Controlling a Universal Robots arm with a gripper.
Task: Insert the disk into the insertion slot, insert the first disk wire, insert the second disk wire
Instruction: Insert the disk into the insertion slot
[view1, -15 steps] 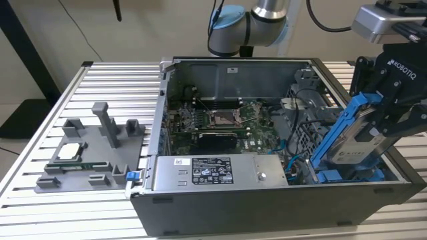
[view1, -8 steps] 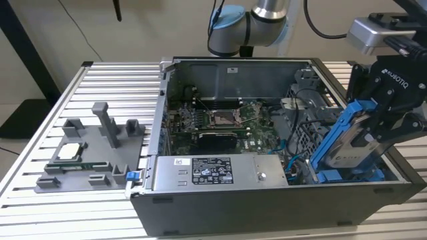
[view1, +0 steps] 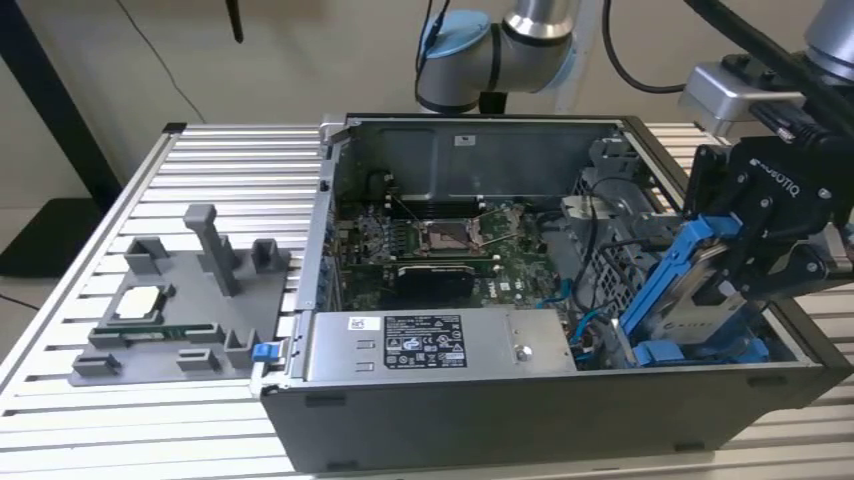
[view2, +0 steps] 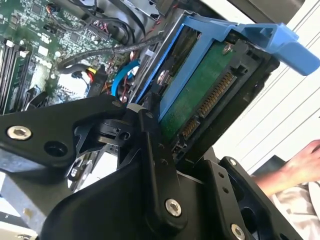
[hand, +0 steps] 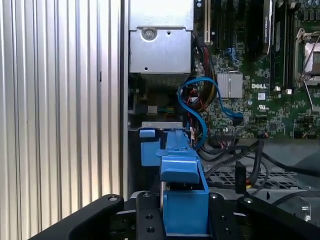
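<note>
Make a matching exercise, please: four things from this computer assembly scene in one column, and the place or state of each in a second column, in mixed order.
Column one
1. the disk
2. power-supply box
3. processor chip
4. CPU socket

Column two
A. lying on the grey fixture, at the exterior view's left of the computer case
B. on the motherboard, inside the case
C. held tilted by the gripper, at the case's end on the exterior view's right
D. along the case's near wall, with a black-and-white sticker

Pairs: 1-C, 2-D, 3-A, 4-B
</note>
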